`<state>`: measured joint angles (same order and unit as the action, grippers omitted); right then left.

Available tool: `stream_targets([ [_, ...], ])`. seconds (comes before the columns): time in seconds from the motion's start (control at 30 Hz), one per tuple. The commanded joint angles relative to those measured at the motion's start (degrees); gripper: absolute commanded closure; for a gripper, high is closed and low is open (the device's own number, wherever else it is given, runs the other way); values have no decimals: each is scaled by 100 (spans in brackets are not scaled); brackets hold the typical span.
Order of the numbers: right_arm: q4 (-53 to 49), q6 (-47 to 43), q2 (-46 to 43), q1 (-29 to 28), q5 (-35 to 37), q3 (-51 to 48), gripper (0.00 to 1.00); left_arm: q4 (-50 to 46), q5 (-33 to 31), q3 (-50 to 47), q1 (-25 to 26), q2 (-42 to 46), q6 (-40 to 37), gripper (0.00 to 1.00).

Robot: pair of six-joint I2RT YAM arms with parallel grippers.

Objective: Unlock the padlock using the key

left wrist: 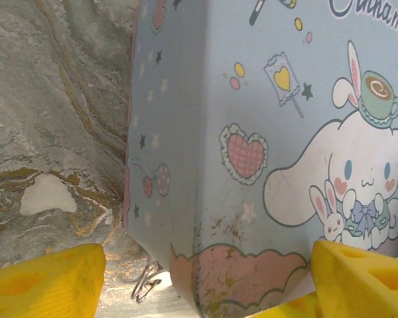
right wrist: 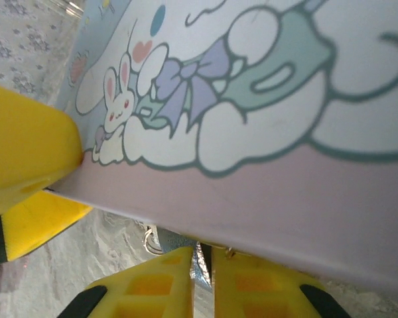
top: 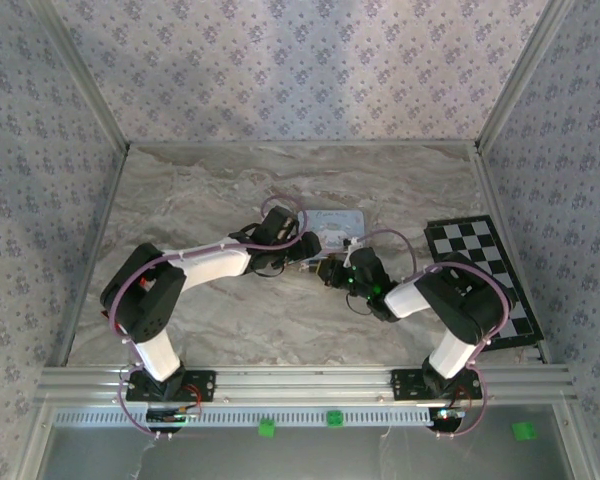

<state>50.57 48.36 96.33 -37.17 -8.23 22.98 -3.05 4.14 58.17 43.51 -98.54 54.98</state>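
Right end effector (right wrist: 202, 281) slightly open near key (right wrist: 199, 260); left end effector (left wrist: 205, 268) wide astride tin (left wrist: 252, 119) lettered "Cinnamo…".

Bench (top: 230, 310) first: a marble-look surface, grey and cream veining, smooth with a soft, low sheen. On to the tin box (left wrist: 252, 132), which looks like painted metal, a satin-smooth pale blue with crisp cartoon print, and brown speckling and scuffs roughen the finish near its lower corner; the right wrist view catches its pink band, flat and matt. The pads (left wrist: 43, 281) of the left gripper (left wrist: 202, 291) are yellow, matt, rubbery or foam-like; same stuff on the right gripper (right wrist: 202, 285), moulded with shallow pockets and edged in black plastic. A wire ring (left wrist: 146, 281) glints like bare polished metal. Overhead, the arm shells (top: 215, 265) are glossy white plastic, the rail (top: 310, 380) brushed aluminium, the walls (top: 300, 70) matt and patterned.
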Motion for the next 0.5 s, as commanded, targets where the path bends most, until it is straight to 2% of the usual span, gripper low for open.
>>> stream_targets([
  [0.0,-464,639,170,167,84,-306,87,-107,-189,-108,0,185,48,20],
  [0.1,-492,639,34,235,179,-431,86,-126,-237,-117,-6,203,81,20],
  [0.3,-360,512,-38,272,126,-554,64,-52,-204,-92,12,179,148,20],
  [0.47,-903,248,6,148,365,-348,55,-99,-170,66,68,16,149,20],
])
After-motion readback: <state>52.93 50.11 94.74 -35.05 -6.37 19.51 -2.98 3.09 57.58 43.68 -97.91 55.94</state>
